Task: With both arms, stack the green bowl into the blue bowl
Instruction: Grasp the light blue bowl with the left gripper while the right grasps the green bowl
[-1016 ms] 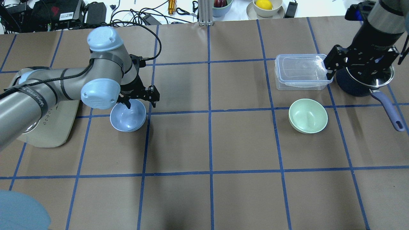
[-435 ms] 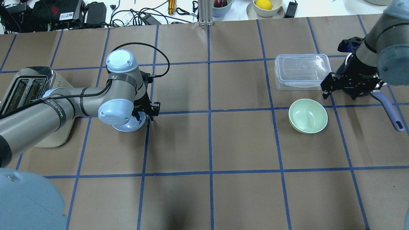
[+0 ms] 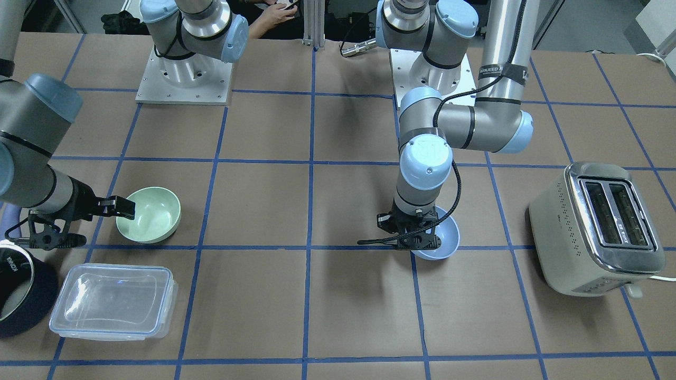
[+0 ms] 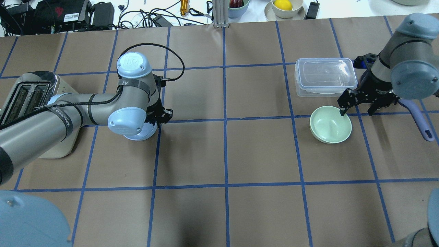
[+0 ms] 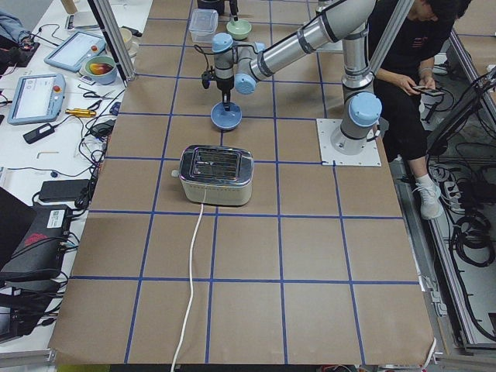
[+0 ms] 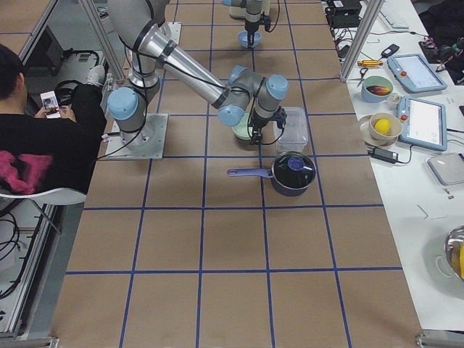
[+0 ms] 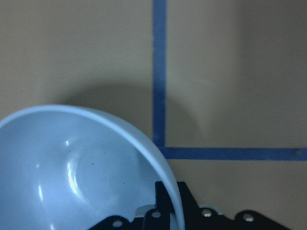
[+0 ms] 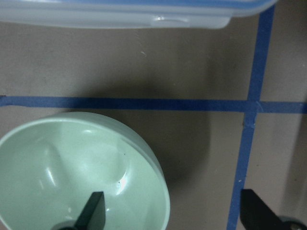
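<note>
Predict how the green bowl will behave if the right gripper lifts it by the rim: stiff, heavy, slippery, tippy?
The green bowl looks like thin moulded plastic, so it is probably stiff and light. The right gripper straddles only one side of its rim, so lifted there it would likely hang tilted. Its smooth wall shows highlights, so it might slip between the fingers.

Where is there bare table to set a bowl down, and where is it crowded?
Bare: the squares between blue bowl and green bowl, and the row nearer the robot. Crowded: the green bowl's end, with clear container, saucepan and right gripper; the toaster sits beside the blue bowl.
</note>
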Robot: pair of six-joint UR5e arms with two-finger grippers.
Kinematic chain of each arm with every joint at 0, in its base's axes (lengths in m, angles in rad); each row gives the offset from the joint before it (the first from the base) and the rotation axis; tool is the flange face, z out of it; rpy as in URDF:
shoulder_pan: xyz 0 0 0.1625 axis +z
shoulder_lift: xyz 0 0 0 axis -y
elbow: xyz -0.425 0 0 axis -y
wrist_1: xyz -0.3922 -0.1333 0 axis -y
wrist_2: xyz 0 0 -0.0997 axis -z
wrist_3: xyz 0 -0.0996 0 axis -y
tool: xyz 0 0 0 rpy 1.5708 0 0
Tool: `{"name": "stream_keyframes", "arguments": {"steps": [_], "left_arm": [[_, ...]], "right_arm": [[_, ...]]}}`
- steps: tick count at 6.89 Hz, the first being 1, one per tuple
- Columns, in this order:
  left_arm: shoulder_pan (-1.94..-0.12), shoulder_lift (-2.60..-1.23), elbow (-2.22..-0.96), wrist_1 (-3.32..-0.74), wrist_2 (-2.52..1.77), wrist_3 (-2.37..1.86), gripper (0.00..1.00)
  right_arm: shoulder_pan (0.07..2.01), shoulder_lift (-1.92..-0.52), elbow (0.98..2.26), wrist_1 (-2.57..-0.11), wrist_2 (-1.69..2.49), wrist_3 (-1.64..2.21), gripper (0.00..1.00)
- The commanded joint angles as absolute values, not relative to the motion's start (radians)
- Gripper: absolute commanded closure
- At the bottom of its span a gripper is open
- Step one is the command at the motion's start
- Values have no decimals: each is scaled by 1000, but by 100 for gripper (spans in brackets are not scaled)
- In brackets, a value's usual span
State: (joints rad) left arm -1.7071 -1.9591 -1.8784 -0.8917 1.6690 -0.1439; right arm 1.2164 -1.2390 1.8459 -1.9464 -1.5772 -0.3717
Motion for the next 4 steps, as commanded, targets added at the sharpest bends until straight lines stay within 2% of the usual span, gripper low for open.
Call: {"name": "stream_keyframes", "arguments": {"steps": [1,2,3,4], "left_arm": [[-1901,-1996,-1742,-907,1632,-372,92],[-1975,-2022,-1683,-926,1631,-471,92],[-2012,-2049,-1630,-928,1631,-518,92],[-2020,-2086,-1608,-928,1634,-544,92]], "right_arm": [[1216,-1207,1874,-1994,-1575,-380,0],[1216,-1204,1897,-2031,-1575,-380,1],[1216,-1204,1905,-2046,-1568,-383,31],[1216,-1203,1905,-2046,-1562,-382,71]]}}
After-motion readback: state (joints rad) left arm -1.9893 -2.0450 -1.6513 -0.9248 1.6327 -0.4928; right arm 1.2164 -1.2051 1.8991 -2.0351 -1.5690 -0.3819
